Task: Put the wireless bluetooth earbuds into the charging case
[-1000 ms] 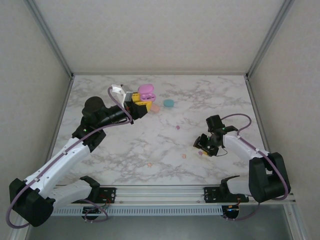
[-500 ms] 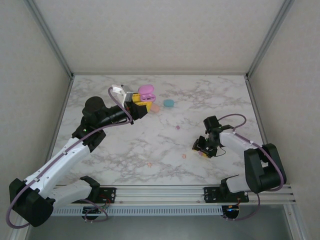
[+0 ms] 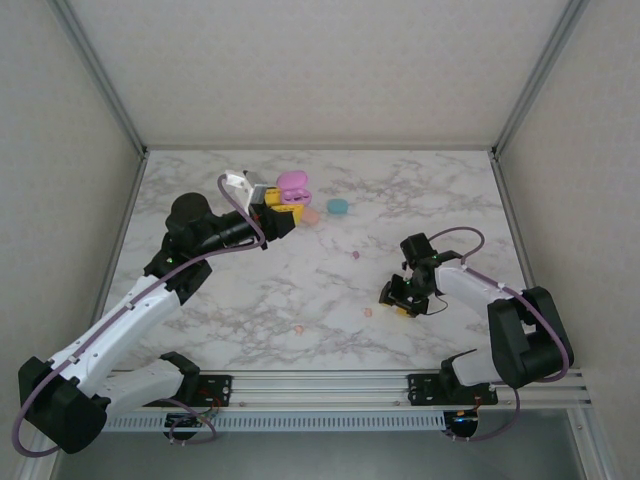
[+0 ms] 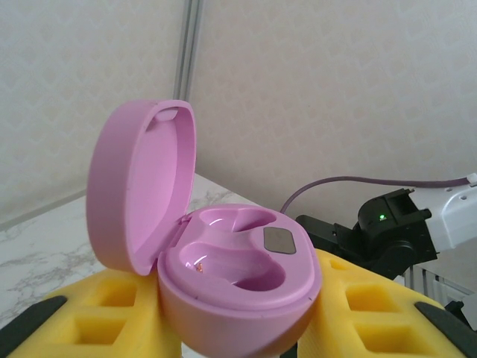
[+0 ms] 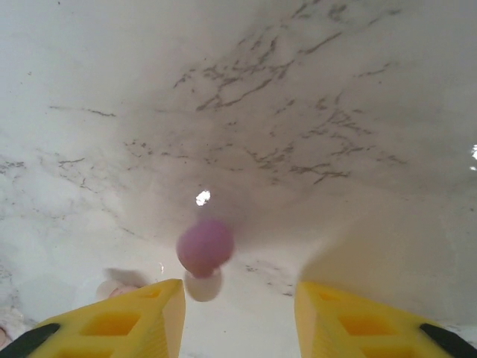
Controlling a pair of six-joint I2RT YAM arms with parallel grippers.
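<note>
My left gripper is shut on an open purple charging case, held up above the far left of the table; its lid stands back and both sockets are empty. The same case shows from above. A purple earbud lies on the marble just ahead of my right gripper, nearer its left finger. The jaws stand apart and do not touch the bud. From above, my right gripper sits low over the table at right centre.
A peach case and a teal case lie shut by the left gripper. Loose buds lie on the marble: a pink one and two orange-pink ones. Another pale bud sits by my right gripper's left finger.
My right gripper has slid a little to the left, low over the table, and its jaws have narrowed slightly. The left arm and the case have stayed put.
</note>
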